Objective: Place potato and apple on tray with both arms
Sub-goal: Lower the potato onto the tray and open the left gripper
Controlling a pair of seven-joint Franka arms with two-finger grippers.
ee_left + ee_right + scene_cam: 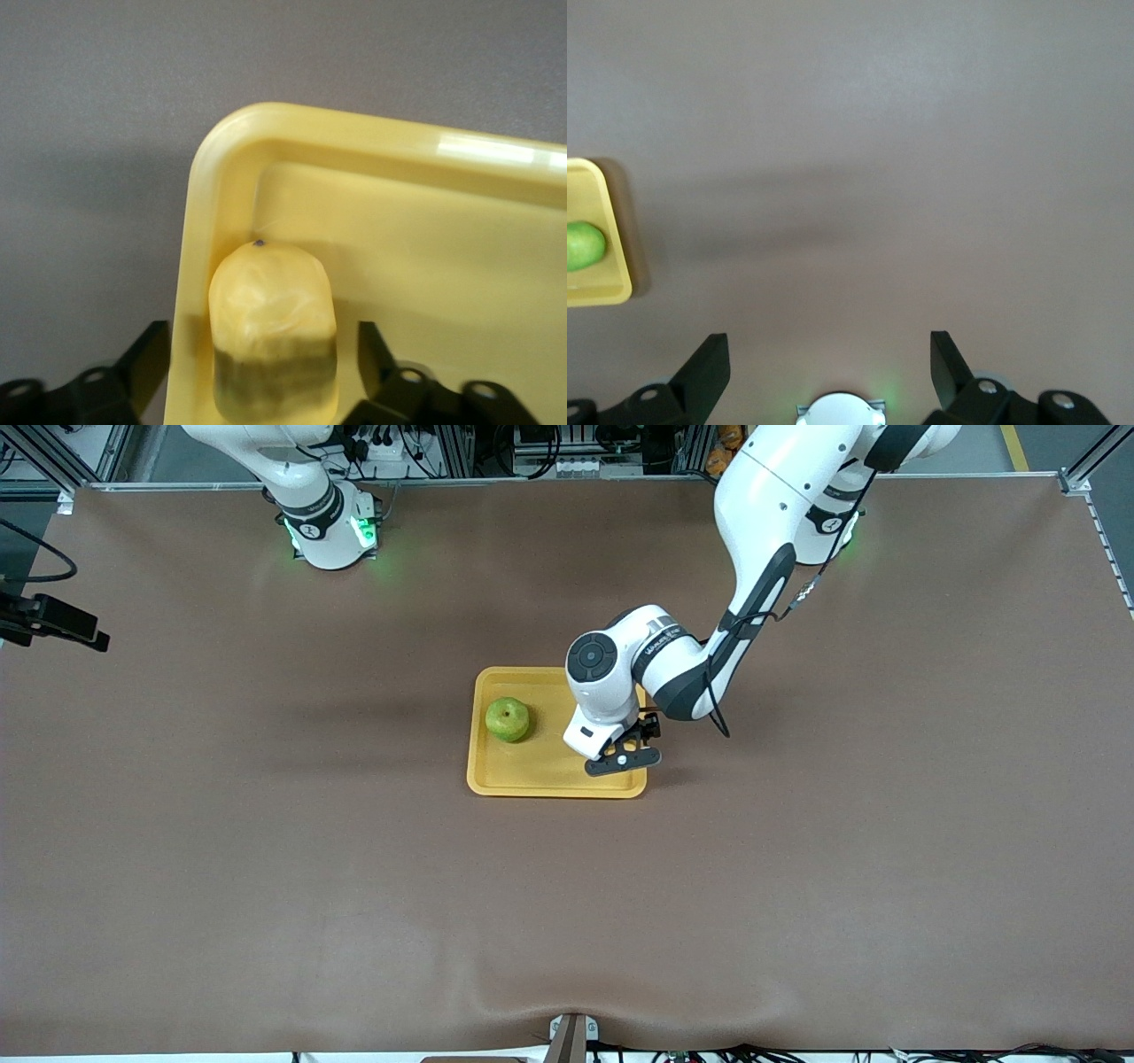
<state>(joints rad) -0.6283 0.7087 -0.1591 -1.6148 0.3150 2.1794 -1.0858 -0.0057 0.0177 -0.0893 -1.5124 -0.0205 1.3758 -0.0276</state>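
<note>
With potato (273, 332) in tray (399, 230) | left hand (261, 372) open | apple (508, 719) in tray

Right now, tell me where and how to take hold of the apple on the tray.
Grip the apple across its round middle, coming straight down from above. It sits stem dimple up on the tray, apart from the rim and from the left gripper, so both sides look free for the fingers.
</note>
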